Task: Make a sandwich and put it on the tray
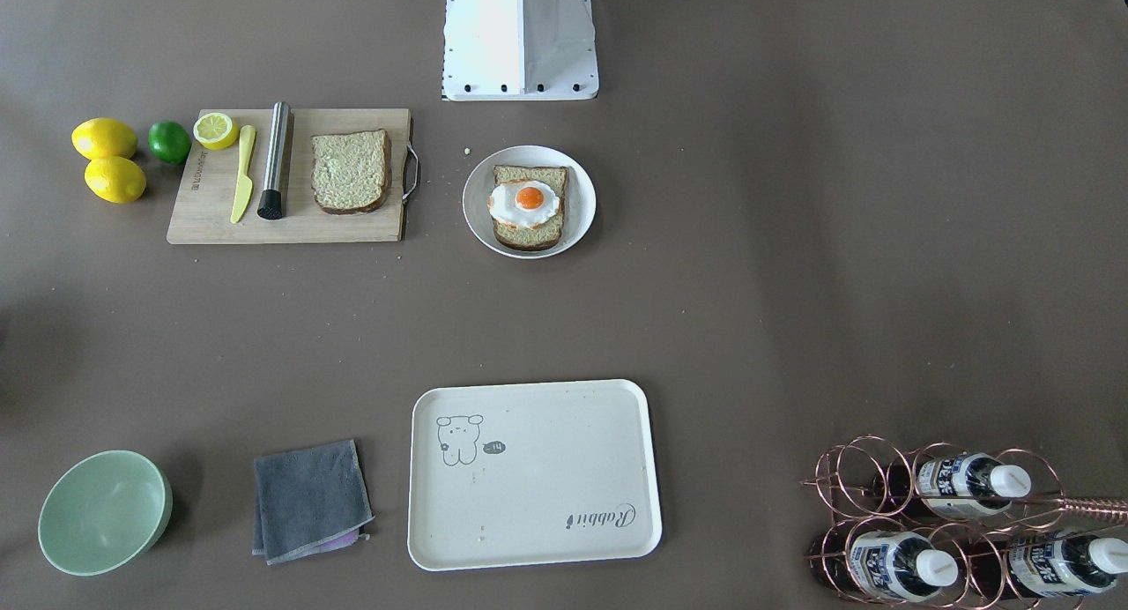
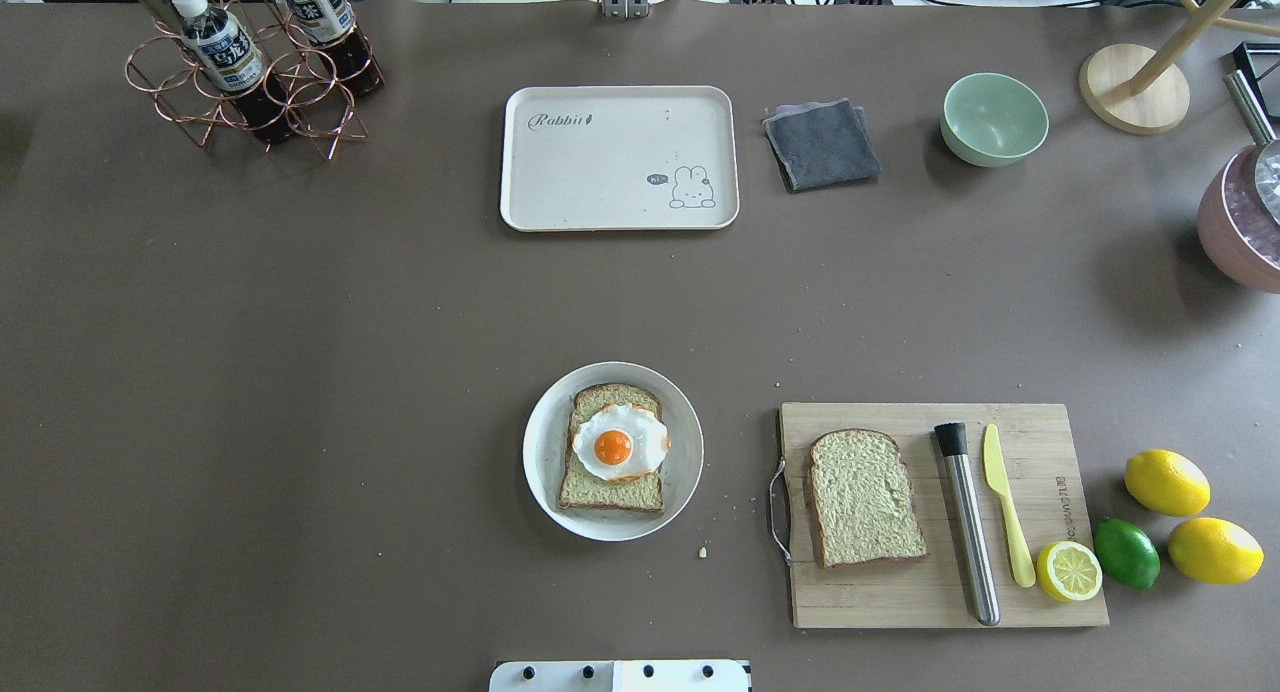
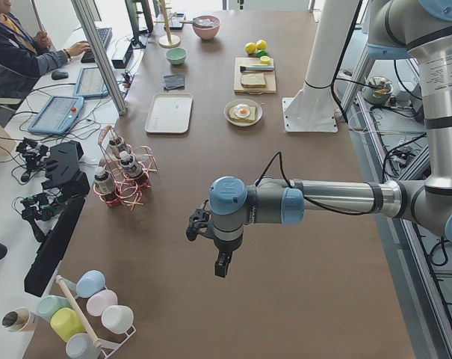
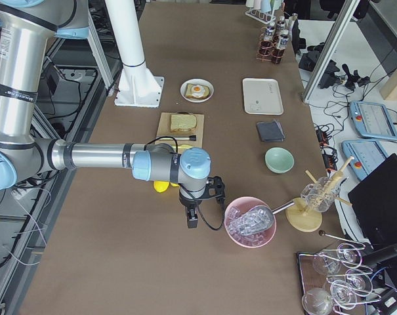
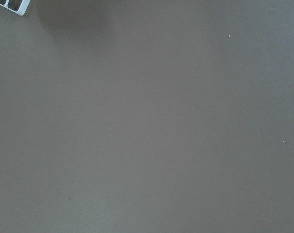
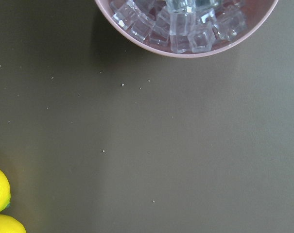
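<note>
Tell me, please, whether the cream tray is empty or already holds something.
Empty: the tray shows only its printed drawing and script, with no food on it.

Bread slice (image 2: 610, 492) under a fried egg (image 2: 618, 442) on a plate (image 2: 540, 452), second slice (image 2: 864, 496) bare, flat on a board (image 2: 880, 597), nearest the jaws of the right gripper (image 4: 192, 222), cream rabbit-print tray (image 2: 619, 157) flat on the tabletop (image 2: 300, 372), all well apart from those jaws
</note>
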You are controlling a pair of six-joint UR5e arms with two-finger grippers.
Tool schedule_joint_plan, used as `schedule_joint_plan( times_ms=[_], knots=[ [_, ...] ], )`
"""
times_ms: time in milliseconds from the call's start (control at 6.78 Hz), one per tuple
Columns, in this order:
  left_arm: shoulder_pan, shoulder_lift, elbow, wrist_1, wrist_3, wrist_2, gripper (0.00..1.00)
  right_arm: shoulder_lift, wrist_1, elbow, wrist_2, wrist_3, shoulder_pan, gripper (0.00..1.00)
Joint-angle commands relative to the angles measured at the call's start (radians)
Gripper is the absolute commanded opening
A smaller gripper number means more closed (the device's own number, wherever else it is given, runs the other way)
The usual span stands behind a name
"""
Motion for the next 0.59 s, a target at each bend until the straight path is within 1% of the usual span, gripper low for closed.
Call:
schedule_joint_plan(
  times_ms=[0,148,295,443],
  knots=[
    [-0.002,-0.003,-0.011,-0.007,0.004,-0.009,0.97,-0.004,0.000,-0.001,0.000,0.000,0.000,1.00],
    [-0.004,0.008,-0.018,-0.033,0.002,-0.044,0.97,-0.002,-0.002,-0.003,0.001,0.000,0.000,1.00],
    [-0.007,0.015,-0.023,-0.089,-0.001,-0.046,0.97,-0.002,0.000,-0.002,0.001,0.000,0.000,1.00],
    [-0.007,0.025,-0.025,-0.114,0.005,-0.045,0.97,-0.004,0.000,0.003,-0.006,-0.002,0.000,1.00]
  ],
)
